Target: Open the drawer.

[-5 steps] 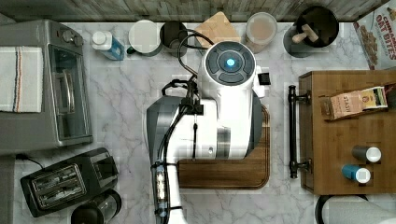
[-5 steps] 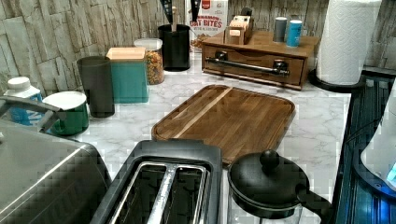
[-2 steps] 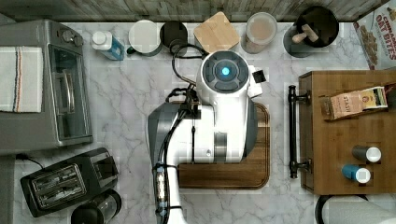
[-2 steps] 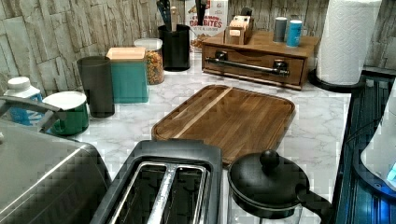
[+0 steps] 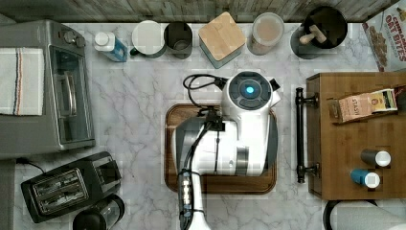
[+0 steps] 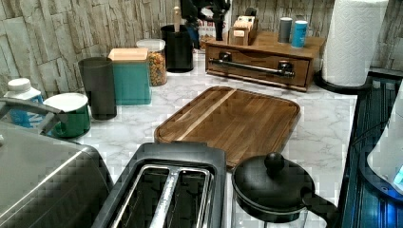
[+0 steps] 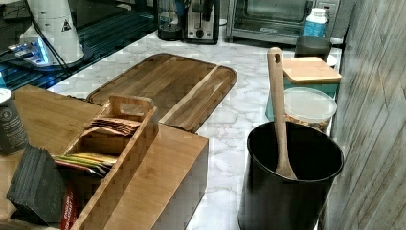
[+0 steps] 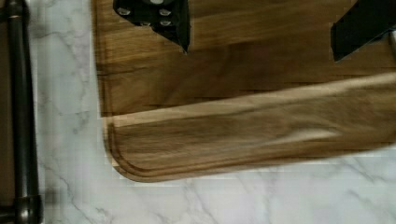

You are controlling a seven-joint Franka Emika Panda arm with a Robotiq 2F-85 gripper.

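The drawer (image 6: 259, 61) is a medium-brown wooden front with a long black bar handle (image 6: 252, 67), and it sits flush in its box. In the top view the handle (image 5: 300, 136) runs along the box's left side. My arm's wrist (image 5: 249, 91) hangs over the far end of the cutting board (image 5: 220, 184), a short way to the top view's left of the handle. In the wrist view my gripper (image 8: 266, 28) is open, its black fingers (image 8: 163, 18) wide apart above the board with nothing between them, and the handle (image 8: 21, 116) lies beyond a strip of marble.
On the drawer box top (image 5: 344, 158) stand a tea caddy (image 5: 366, 105) and two small cans (image 5: 376, 158). A black utensil pot (image 5: 318, 33) and jars line the back wall. A toaster oven (image 5: 45, 91), toaster (image 5: 67, 187) and paper towel roll (image 6: 356, 42) stand around the counter.
The wrist has moved toward the top view's bottom and right, closer to the drawer handle. The gripper has come into the top of the left view.
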